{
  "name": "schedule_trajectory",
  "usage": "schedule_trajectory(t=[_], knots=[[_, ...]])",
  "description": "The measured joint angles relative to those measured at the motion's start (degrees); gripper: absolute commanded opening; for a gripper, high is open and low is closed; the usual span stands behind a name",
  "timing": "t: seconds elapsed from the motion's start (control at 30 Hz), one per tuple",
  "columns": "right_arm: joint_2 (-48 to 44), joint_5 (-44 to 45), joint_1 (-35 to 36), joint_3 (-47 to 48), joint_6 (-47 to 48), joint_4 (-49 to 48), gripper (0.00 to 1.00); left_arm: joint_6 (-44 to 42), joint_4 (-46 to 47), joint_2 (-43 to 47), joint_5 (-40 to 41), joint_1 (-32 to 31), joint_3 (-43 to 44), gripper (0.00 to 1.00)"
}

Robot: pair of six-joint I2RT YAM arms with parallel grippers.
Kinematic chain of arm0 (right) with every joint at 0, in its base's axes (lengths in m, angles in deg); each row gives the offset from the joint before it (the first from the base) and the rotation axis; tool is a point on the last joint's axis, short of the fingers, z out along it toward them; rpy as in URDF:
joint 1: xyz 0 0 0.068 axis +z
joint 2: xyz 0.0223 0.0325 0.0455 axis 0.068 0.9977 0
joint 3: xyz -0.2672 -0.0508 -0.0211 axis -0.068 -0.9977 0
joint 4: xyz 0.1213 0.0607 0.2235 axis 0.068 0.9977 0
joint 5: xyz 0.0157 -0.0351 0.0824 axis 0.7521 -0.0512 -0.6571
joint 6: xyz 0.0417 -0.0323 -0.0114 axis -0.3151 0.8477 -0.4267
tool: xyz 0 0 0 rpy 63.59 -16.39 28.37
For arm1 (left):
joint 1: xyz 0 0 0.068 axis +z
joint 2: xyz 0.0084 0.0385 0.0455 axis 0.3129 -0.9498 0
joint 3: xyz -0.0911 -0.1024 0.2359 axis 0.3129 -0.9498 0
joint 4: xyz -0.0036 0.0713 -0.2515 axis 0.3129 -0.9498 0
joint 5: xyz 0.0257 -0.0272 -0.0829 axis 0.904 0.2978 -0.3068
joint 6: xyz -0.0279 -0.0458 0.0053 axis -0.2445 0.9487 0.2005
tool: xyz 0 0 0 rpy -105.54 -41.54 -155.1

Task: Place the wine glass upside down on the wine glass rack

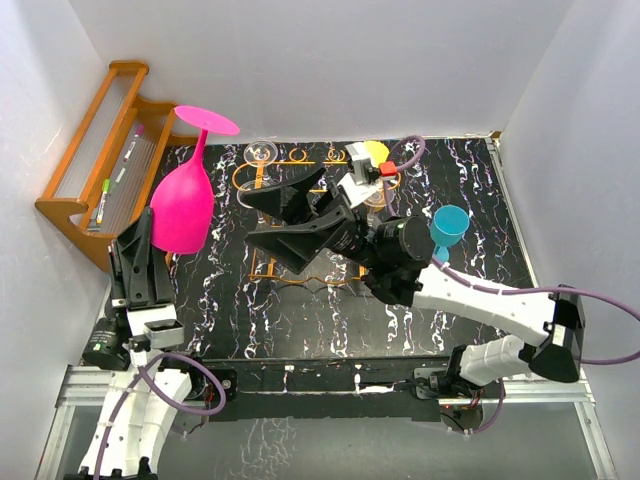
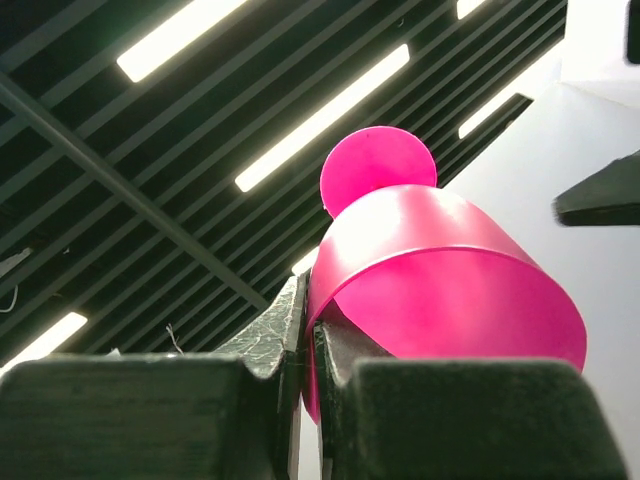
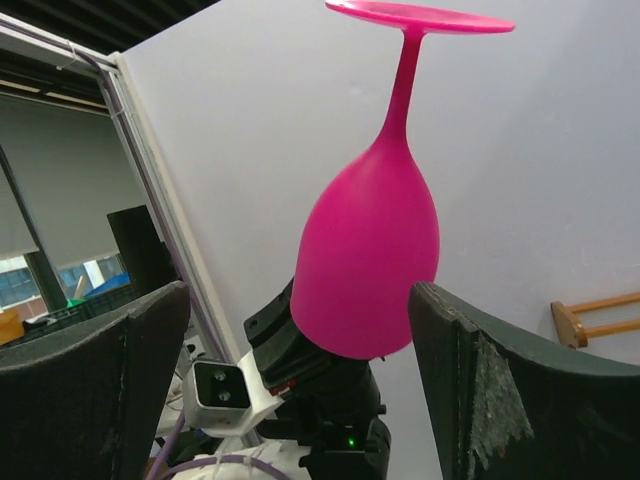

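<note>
Wine glass (image 1: 185, 205): opaque hot pink, smooth, one colour throughout. It is inverted, with the flat round foot on top, the bowl mouth down and the stem leaning slightly. It is held clear of the bench (image 1: 300, 330) at about 9 o'clock, its rim wall pinched from below by the left gripper (image 1: 150, 243).

Wine glass rack (image 1: 298, 157): thin orange-gold wire, oval top frame edged with small ring slots. It stands on the bench toward 12 o'clock and is partly hidden. It is well apart from the glass.

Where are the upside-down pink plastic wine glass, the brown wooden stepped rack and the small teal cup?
Pink wine glass (image 1: 182, 210), top view, bowl.
Brown wooden rack (image 1: 66, 222), top view, near end rail.
Teal cup (image 1: 450, 222), top view, bowl.
</note>
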Motion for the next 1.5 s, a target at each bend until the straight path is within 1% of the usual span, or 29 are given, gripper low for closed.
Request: schedule_trajectory(t=[0.2, 0.4, 0.43, 0.63, 0.7, 0.83, 0.87, 0.9, 0.93, 1.0, 1.03, 1.07, 1.1, 1.17, 1.27, 1.4, 1.5], knots=[[5.88, 3.39, 3.45, 3.63, 3.56, -4.48, 0.9, 3.91, 2.97, 0.0, -2.62, 0.2, -0.79, 0.0], [10.82, 8.59, 5.68, 4.24, 6.91, -10.54, 0.82, 5.79, 3.21, 0.26, -4.42, 0.2, -1.11, 0.0], [11.56, 9.07, 5.81, 4.55, 7.1, -11.58, 0.8, 6.03, 3.21, 0.44, -4.72, 0.2, -1.31, 0.0], [14.1, 11.23, 5.95, 7.21, 8.55, -14.78, 0.56, 6.56, 3.13, 1.49, -6.34, 0.2, -2.99, 0.0], [14.1, 12.04, 5.95, 7.56, 9.25, -15.5, 0.5, 6.58, 2.78, 1.99, -6.69, 0.2, -3.23, 0.0], [14.1, 13.09, 5.95, 8.0, 9.9, -16.02, 0.49, 6.67, 2.25, 3.5, -7.52, 0.2, -3.91, 0.0], [14.1, 13.18, 5.95, 8.13, 10.03, -16.04, 0.47, 6.67, 2.21, 3.78, -7.69, 0.2, -4.04, 0.0], [14.1, 13.27, 5.95, 8.35, 10.12, -16.02, 0.43, 6.64, 2.1, 4.0, -7.98, 0.2, -4.24, 0.0], [14.1, 13.29, 5.95, 8.41, 10.27, -16.04, 0.35, 6.51, 2.12, 4.15, -8.28, 0.2, -4.5, 0.0], [14.1, 13.42, 5.95, 8.48, 10.56, -16.09, 0.13, 6.38, 2.16, 4.26, -8.96, 0.2, -5.11, 0.0], [14.1, 13.73, 5.95, 8.48, 10.75, -16.0, 0.08, 6.21, 2.43, 4.26, -9.07, 0.2, -5.46, 0.0], [14.1, 14.03, 5.86, 8.5, 10.36, -16.02, 0.08, 6.01, 2.89, 4.31, -9.11, 0.2, -5.64, 0.0], [14.1, 14.14, 5.75, 8.5, 9.77, -16.06, 0.1, 5.92, 2.99, 4.39, -9.09, 0.2, -5.73, 0.0], [14.1, 14.36, 5.86, 8.5, 9.2, -16.41, 0.21, 5.55, 3.21, 4.46, -9.03, 0.2, -5.86, 0.0], [14.1, 14.38, 5.95, 8.5, 8.98, -16.37, 0.31, 4.9, 3.08, 4.55, -9.05, 0.2, -5.86, 0.0], [14.1, 14.36, 5.95, 8.5, 9.22, -16.15, 0.32, 3.76, 2.51, 4.5, -9.09, 0.2, -5.86, 0.0], [14.1, 14.34, 5.95, 8.5, 9.16, -16.09, 0.37, 2.58, 2.47, 4.44, -9.14, 0.2, -5.86, 0.0]])
